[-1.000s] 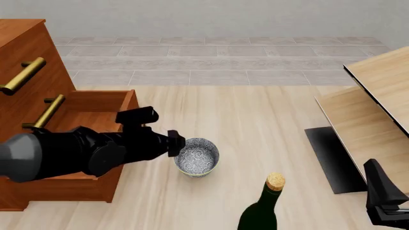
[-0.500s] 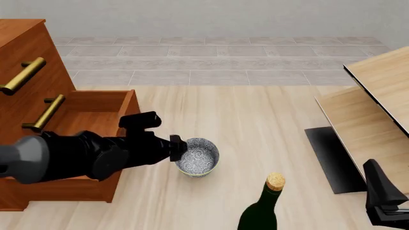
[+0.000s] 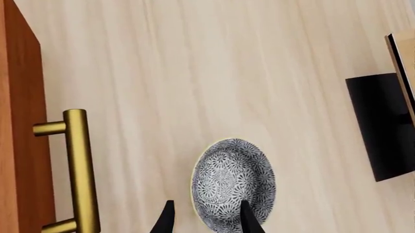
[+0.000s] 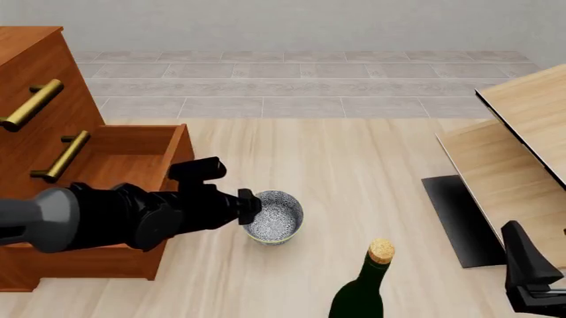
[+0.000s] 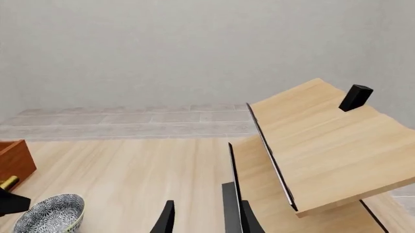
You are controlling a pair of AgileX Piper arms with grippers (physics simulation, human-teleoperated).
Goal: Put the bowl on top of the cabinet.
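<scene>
Left wrist view: left claw fingers apart, straddling near rim of bowl, sitting mid-bench beside cabinet. You'll be gripping glazed ceramic: rigid, slippery, breakable; pinch rim squarely. Right claw idling, parted.

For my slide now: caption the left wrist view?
Left gripper open astride the bowl rim, beside the cabinet.

Pale grey wall; grey tiled floor behind.
</scene>
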